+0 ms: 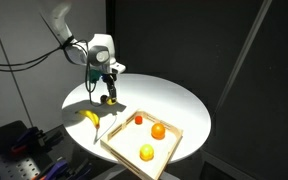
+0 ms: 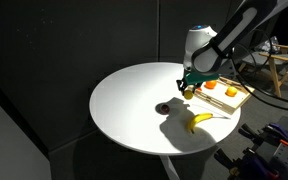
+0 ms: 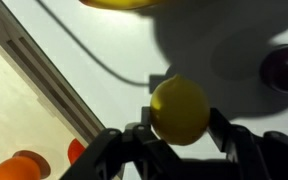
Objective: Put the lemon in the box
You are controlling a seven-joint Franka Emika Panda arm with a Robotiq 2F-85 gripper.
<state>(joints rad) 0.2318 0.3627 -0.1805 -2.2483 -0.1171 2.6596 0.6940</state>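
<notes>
In the wrist view my gripper (image 3: 180, 122) is shut on the lemon (image 3: 179, 103), a pale yellow round fruit held between the two black fingers. In both exterior views the gripper (image 1: 107, 96) (image 2: 189, 88) hangs low over the white round table, just beside the box. The box (image 1: 124, 143) (image 2: 240, 100) is a shallow light-wood tray with a low rim. It holds an orange fruit (image 1: 158, 130), a small red fruit (image 1: 139, 118) and a deeper yellow round fruit (image 1: 146, 152). Its rim (image 3: 44, 75) runs down the left of the wrist view.
A banana (image 1: 91, 117) (image 2: 202, 121) lies on the table near the box and the table edge. A dark red round object (image 3: 284, 68) sits on the table close to the gripper. The table (image 1: 164, 95) is white and round, with black curtains behind.
</notes>
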